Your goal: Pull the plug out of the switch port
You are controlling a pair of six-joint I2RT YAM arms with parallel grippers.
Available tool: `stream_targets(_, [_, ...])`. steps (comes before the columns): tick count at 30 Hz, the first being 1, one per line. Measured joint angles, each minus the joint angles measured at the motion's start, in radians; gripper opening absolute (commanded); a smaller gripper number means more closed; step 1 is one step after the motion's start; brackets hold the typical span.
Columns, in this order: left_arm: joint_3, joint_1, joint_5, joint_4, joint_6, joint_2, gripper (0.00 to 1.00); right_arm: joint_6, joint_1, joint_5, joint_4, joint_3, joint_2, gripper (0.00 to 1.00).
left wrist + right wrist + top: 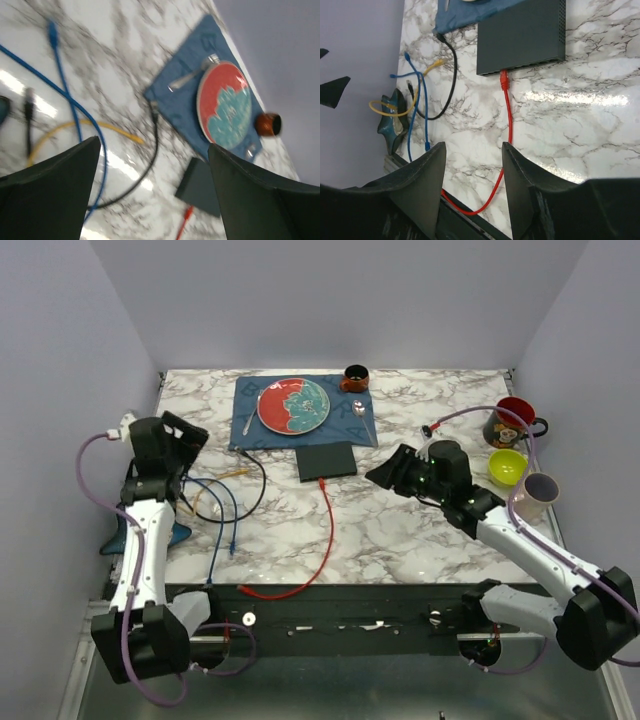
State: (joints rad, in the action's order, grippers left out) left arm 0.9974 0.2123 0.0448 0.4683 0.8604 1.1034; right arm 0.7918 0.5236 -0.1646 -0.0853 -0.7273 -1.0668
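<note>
Right gripper [473,146] hanging open at lower centre, left gripper [152,145] gaping empty, red plug [504,80] sitting in switch [520,37] above.

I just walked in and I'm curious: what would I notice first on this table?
Probably the bright red cable snaking across the middle of the marble table, plugged into the dark switch. Behind it, a red and teal plate sits on a blue placemat.
</note>
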Motion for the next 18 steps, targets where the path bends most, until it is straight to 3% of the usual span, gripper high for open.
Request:
stream_targets(3, [-0.118,-0.141,-0.086,-0.148,0.041,-0.062,0.99,0.000,0.000,-0.021,0.045,0.005,-0.074,0.55])
stream_targets(8, [-0.088,-0.476,-0.138,-0.282,0.002,0.106,0.94,0.003,0.000,-0.071,0.135,0.007,-0.221,0.50])
stream_targets(10, [-0.093,-0.533,-0.151,-0.319,-0.009,0.174,0.78,0.008,0.000,-0.101,0.177,0.007,-0.288,0.47])
stream_targets(13, [-0.128,-0.562,-0.173,-0.390,-0.011,0.270,0.63,0.020,0.001,-0.148,0.232,-0.004,-0.398,0.46])
stream_targets(18, [-0.152,-0.567,-0.232,-0.513,0.003,0.459,0.58,0.046,0.010,-0.201,0.280,-0.112,-0.607,0.54])
